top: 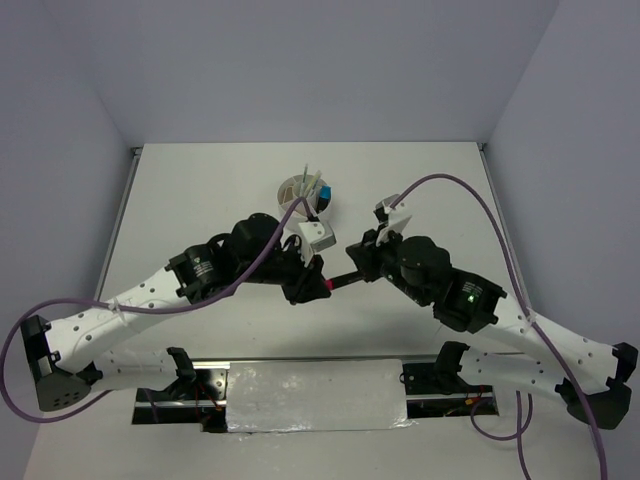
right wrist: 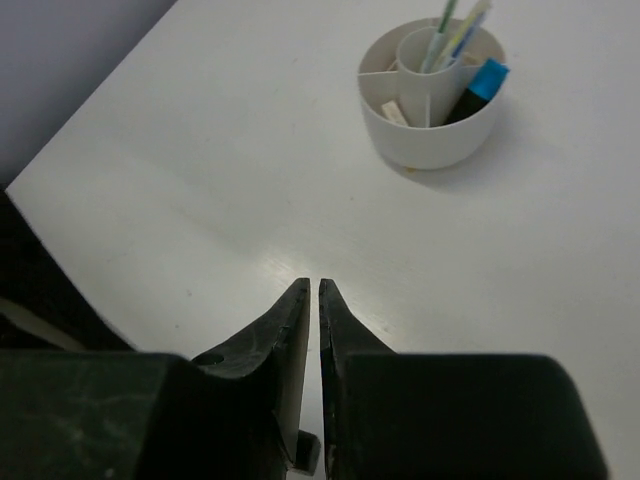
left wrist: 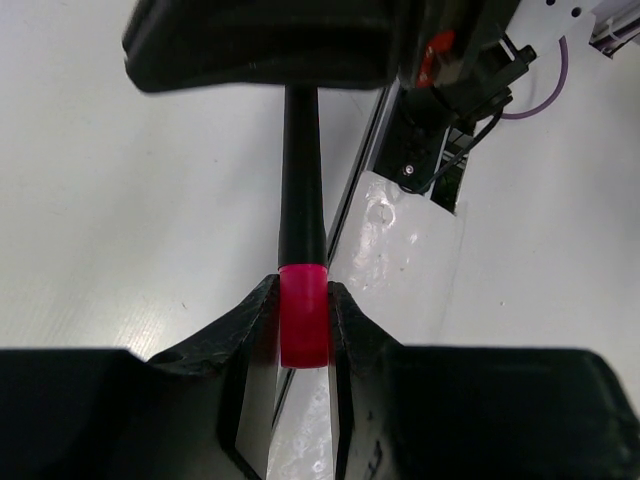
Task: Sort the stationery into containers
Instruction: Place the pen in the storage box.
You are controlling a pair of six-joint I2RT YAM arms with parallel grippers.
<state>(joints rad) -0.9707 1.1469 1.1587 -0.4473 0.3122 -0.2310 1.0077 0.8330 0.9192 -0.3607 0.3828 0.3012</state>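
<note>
Quick count: one pink highlighter (left wrist: 303, 225) out in the open and one white cup (right wrist: 430, 140). In the cup there's one blue highlighter (right wrist: 480, 85), one eraser (right wrist: 394, 113) and a bunch of thin pens (right wrist: 455, 30). Two or three pens, can't split them properly.

The left tool (left wrist: 303, 290) is clamped on the pink end of the pink highlighter, one finger on each side of it. In the top view the highlighter's long axis runs pretty much left-right between the two arms, in front of the cup. The pink end points left and the black end points right, straight at the right tool (right wrist: 312, 285).

The right tool is closed down to a thin slit, with nothing between the tips. The black end runs up to its body, but I can't tell whether they actually touch.

The cup sits on the bench (right wrist: 200, 150) beyond both tools. The pens stand in the middle tube leaning right, the blue highlighter sits blue end up in a right-hand section, and the eraser is in a left one.
</note>
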